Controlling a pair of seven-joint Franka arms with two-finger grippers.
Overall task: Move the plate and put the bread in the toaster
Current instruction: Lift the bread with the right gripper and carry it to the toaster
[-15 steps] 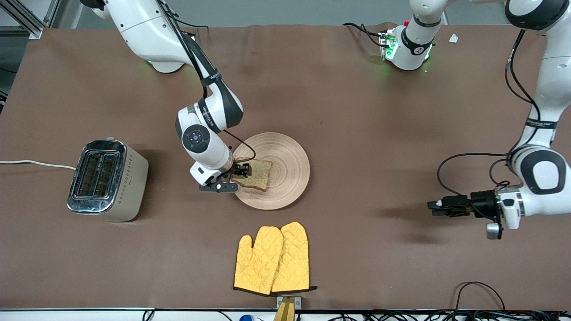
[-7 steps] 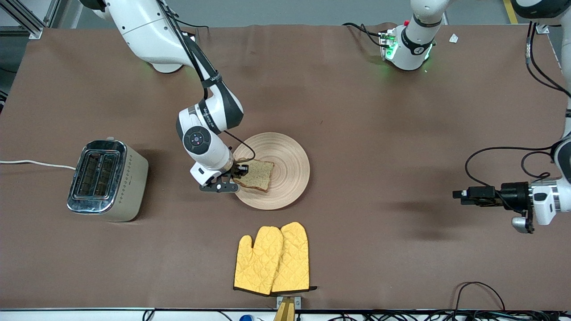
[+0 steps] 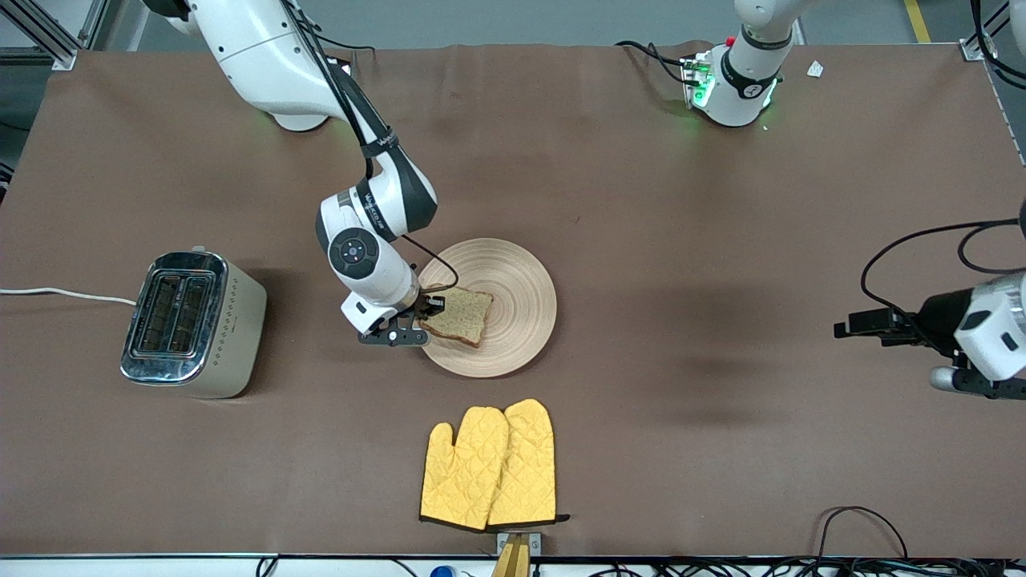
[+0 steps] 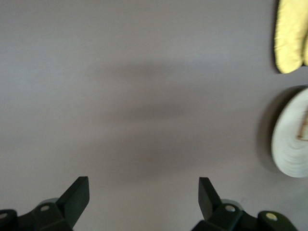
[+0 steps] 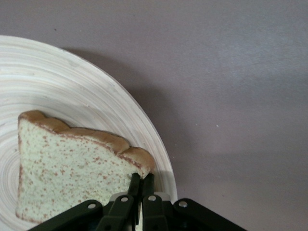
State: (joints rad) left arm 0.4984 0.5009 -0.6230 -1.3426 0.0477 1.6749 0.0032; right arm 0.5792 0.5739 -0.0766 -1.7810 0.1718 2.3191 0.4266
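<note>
Nearest the front camera, a pair of quilted yellow fabric oven mitts (image 3: 489, 466) lies flat on the matte brown tabletop (image 3: 681, 200), thumbs pointing toward the right arm's end.

Farther from the camera sits the round, light beige wooden plate (image 3: 513, 272), its surface ringed with fine concentric grain. On its edge toward the right arm's end is the squarish slice of speckled tan-brown bread (image 3: 461, 314), with a darker, wavy crust. The right hand (image 3: 425, 314) is down at that rim, its 2 thin black fingers (image 5: 135, 185) pressed together on the slice's corner, pinching it.

Well apart, toward the right arm's end of the tabletop, stands the boxy cream-sided toaster (image 3: 192, 323), with a shiny chrome top, 2 long slots, a dotted pattern on its side and a white cord (image 3: 64, 295) trailing off the edge.

The left hand (image 4: 144, 197) is moving over bare tabletop at the left arm's end, its 2 dark wedge-shaped fingers (image 4: 77, 195) spread wide.
</note>
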